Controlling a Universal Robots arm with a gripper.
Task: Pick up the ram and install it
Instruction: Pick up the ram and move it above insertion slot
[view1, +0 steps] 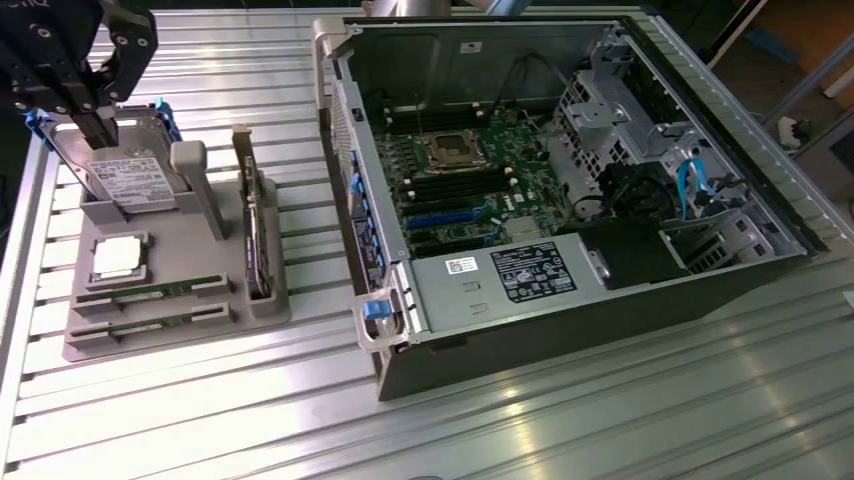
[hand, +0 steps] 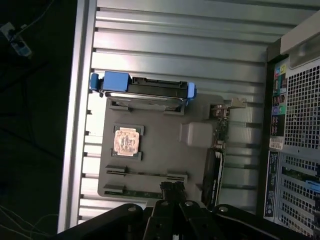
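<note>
- Two fingers (hand: 167, 189) are pressed together with nothing between them. The gripper (view1: 96, 112) hangs high over the tray (view1: 80, 345), near the CPU and the ram sticks.
- I take the ram (view1: 140, 327) to be the stick in the tray's nearest slot. A twin (view1: 150, 293) sits just beside it on the far side, though they look alike and I can't be sure which is meant.
- My worry is that the sticks sit so close that a slightly off descent could catch the twin. Fingers this narrow would strike the ram's top edge rather than straddle it.
- The card (view1: 254, 230) stands upright on the tray at the exterior view's right, a tall edge to snag.
- The computer case lies open nearby. The case (view1: 561, 300) wall rises between tray and board (view1: 461, 190).
</note>
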